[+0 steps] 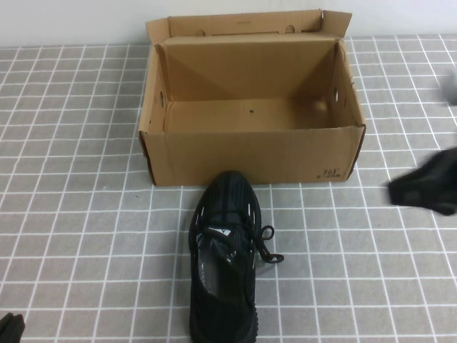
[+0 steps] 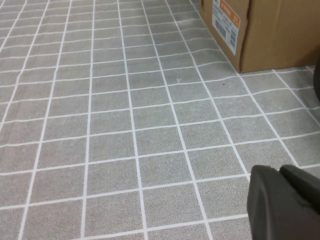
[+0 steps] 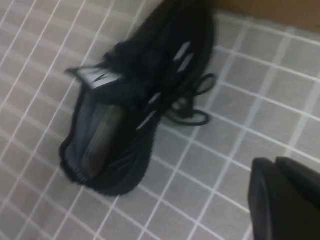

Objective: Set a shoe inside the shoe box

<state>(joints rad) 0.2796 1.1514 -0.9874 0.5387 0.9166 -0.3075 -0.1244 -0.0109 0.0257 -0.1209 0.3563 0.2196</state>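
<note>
The black lace-up shoe [image 1: 225, 261] lies on the tiled table, toe pointing at the front wall of the shoe box [image 1: 250, 153]; it also fills the right wrist view [image 3: 135, 100]. The brown cardboard box stands open, its flap lid raised behind it, and nothing lies inside. My right gripper [image 1: 400, 191] hovers shut and blurred to the right of the shoe, level with the box's front right corner, and holds nothing [image 3: 275, 167]. My left gripper [image 1: 11, 327] sits shut at the near left corner of the table, far from the shoe [image 2: 277, 172].
The table [image 1: 78, 214] is covered with a grey cloth printed with a white grid. A white label [image 2: 226, 25] shows on the box's side in the left wrist view. A white wall stands behind the box.
</note>
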